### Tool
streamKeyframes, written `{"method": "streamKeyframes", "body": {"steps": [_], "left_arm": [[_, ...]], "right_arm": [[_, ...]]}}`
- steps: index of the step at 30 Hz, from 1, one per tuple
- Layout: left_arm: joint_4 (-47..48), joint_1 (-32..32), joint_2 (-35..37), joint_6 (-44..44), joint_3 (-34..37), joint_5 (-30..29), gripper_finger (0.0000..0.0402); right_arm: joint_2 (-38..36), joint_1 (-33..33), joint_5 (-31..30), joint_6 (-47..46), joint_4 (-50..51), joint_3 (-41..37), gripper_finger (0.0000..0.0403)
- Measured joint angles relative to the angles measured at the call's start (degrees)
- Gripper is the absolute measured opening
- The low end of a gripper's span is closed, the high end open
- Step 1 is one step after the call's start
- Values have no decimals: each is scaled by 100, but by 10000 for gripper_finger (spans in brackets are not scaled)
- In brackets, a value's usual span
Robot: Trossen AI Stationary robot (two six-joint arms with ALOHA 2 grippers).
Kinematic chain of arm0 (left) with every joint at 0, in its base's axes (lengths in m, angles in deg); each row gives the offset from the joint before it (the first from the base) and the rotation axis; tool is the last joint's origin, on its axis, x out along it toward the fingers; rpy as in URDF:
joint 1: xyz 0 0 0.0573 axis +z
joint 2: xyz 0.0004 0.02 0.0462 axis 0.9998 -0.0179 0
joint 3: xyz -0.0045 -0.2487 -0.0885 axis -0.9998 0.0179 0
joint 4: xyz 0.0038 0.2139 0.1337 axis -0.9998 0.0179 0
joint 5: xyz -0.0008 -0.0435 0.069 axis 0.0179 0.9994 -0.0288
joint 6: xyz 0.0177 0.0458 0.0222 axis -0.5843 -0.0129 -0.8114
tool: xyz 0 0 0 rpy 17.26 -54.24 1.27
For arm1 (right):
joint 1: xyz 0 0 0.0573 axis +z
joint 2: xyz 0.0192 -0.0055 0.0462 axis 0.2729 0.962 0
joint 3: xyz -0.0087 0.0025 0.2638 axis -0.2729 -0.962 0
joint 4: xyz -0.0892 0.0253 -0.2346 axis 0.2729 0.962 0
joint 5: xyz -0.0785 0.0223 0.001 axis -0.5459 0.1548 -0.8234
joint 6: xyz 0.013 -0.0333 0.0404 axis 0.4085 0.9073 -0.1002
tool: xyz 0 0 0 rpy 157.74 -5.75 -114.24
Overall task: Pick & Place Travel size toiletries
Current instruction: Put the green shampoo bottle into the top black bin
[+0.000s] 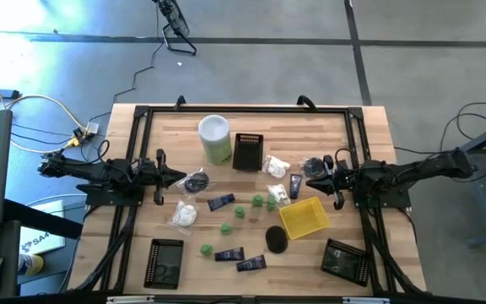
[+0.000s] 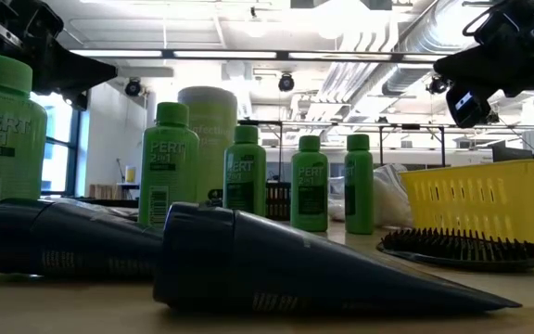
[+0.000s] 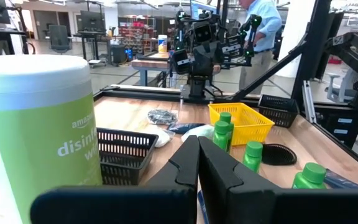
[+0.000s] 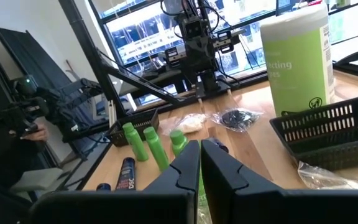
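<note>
The travel size toiletries lie scattered mid-table: navy tubes (image 1: 220,202) (image 1: 229,254) (image 2: 276,269), small green bottles (image 1: 240,211) (image 2: 245,182), white soft packets (image 1: 184,214) (image 1: 275,163) and dark round pieces (image 1: 196,181) (image 1: 277,239). The tubes lie on their sides and the bottles stand upright. My left gripper (image 1: 180,179) (image 3: 197,168) hovers shut at the table's left side, level, above the table. My right gripper (image 1: 310,179) (image 4: 200,165) hovers shut at the right side, facing it. Neither touches anything.
A tall white-and-green canister (image 1: 214,138) stands at the far middle beside a black mesh basket (image 1: 248,152). A yellow basket (image 1: 304,217) sits right of centre. Two more black baskets (image 1: 165,263) (image 1: 345,260) lie near the front edge. A black frame (image 1: 243,110) rims the table.
</note>
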Motion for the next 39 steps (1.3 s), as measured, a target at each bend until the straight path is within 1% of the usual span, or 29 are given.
{"method": "streamKeyframes", "body": {"steps": [15,19,26,36,39], "left_arm": [[-2,0,0,0,0,-4,3],[-2,0,1,0,0,-22,3],[-2,0,0,2,0,-22,3],[0,0,0,2,0,-20,3],[3,0,1,2,0,-19,3]], "right_arm": [[719,0,-10,55,-795,5,8],[986,0,-20,385,-791,203,6],[1776,0,-9,1080,-716,874,3],[3242,2,-7,1097,-574,1679,3],[3573,2,-68,974,-270,1970,3]]}}
